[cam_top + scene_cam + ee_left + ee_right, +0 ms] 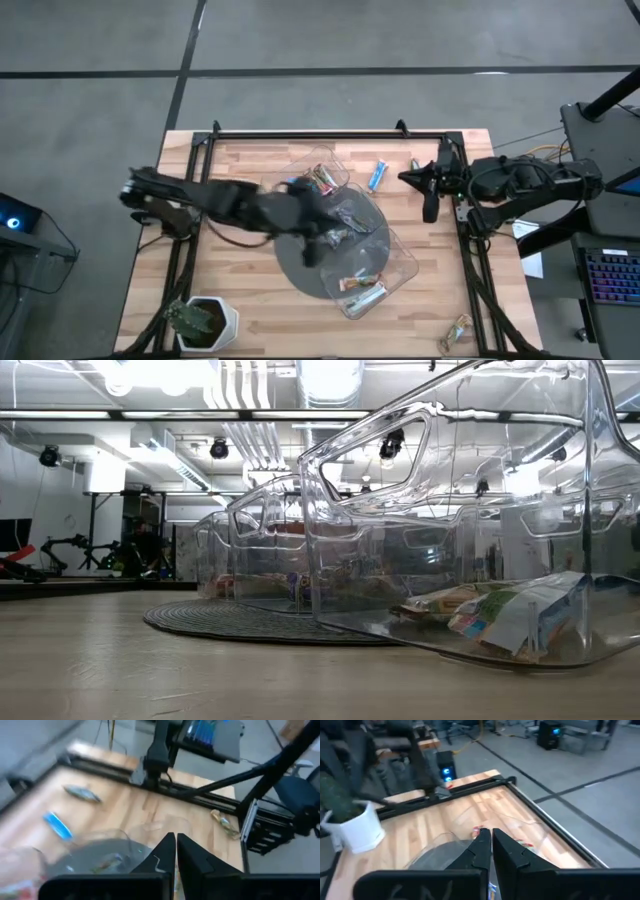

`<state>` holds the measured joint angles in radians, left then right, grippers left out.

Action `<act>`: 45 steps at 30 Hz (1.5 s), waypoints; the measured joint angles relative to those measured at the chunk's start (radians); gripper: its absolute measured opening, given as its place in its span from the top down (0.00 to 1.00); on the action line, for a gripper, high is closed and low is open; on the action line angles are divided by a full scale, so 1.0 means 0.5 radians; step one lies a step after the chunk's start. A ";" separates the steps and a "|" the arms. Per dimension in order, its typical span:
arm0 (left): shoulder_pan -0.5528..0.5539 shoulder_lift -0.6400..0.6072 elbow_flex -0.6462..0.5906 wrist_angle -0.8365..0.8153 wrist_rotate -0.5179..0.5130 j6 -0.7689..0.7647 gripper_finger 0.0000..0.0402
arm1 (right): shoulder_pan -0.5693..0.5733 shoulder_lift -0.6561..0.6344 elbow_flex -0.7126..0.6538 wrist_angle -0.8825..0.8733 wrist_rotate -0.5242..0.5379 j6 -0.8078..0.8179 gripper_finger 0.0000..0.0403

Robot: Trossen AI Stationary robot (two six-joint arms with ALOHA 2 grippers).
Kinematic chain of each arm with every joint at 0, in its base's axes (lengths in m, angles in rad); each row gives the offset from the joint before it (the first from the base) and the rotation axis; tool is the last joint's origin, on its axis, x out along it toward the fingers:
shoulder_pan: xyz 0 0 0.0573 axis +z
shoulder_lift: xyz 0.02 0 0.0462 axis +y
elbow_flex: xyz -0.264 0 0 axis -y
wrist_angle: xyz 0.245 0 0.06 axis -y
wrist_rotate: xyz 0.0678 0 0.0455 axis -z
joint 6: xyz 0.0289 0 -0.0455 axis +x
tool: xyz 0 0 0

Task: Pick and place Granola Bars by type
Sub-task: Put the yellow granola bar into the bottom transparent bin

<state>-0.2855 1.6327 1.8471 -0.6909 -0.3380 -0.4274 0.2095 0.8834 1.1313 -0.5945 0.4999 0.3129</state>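
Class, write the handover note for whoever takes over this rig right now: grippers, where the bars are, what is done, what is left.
Left gripper: shut, empty, over the grey disc between the trays.
Right gripper: shut, empty, moving high above the table's right side.
Done: some bars lie in the far tray and the near tray.
Left: blue bar and a small bar loose beyond the trays; another bar at the near right corner.
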 joint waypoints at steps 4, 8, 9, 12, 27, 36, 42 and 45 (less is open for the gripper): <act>-0.020 -0.304 -0.260 0.054 -0.022 0.208 1.00 | -0.001 -0.020 0.001 -0.080 0.219 0.147 0.98; -0.017 -0.668 -0.708 0.295 -0.025 0.261 1.00 | -0.002 -0.049 0.019 -0.205 0.425 0.296 0.98; -0.016 -0.774 -0.842 0.407 -0.025 0.279 1.00 | -0.002 -0.063 0.023 -0.230 0.457 0.314 0.98; -0.018 -1.073 -1.236 0.801 -0.021 0.280 1.00 | -0.029 -0.085 0.048 -0.333 0.475 0.427 0.98; -0.014 -1.745 -2.185 1.607 -0.129 0.048 1.00 | -0.527 -0.055 0.245 -1.225 0.201 1.349 0.57; -0.009 -1.760 -2.186 1.608 -0.249 0.045 1.00 | -1.019 0.225 0.176 -1.423 -0.163 1.386 0.38; -0.009 -1.757 -2.148 1.609 -0.254 0.000 1.00 | -1.453 0.545 0.170 -1.414 -0.370 1.071 0.37; -0.010 -1.758 -2.146 1.608 -0.254 -0.007 1.00 | -1.634 0.698 0.153 -1.362 -0.474 0.891 0.37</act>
<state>-0.2906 0.7536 0.7742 0.1131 -0.4652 -0.4309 -0.6077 1.2322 1.2076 -1.2753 0.2631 0.7584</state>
